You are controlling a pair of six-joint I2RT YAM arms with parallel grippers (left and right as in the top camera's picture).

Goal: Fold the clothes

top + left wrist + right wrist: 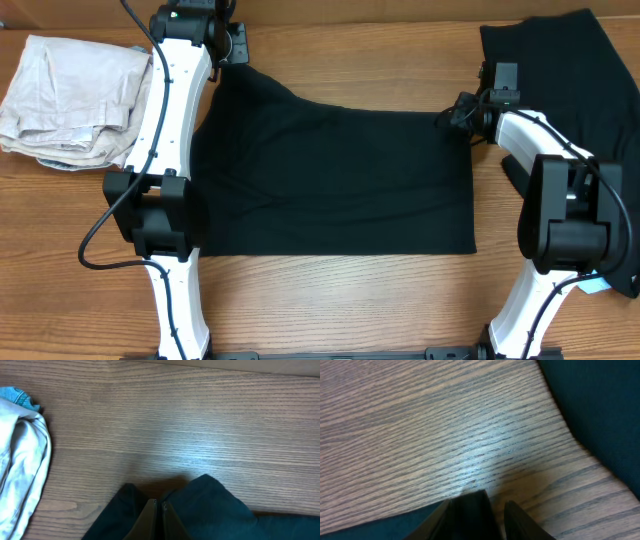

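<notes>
Pinching the 11 o'clock corner of the black T-shirt (330, 180), the left hand (159, 506) is clamped shut on the cloth. The right hand (497, 507) sits at the shirt's 1 o'clock corner, its fingers (470, 515) narrowly apart with the black cloth between them. The shirt lies spread flat across the middle of the surface (330, 300), with another black garment (560, 70) at 2 o'clock and a pale crumpled pile (70, 100) at 10 o'clock
</notes>
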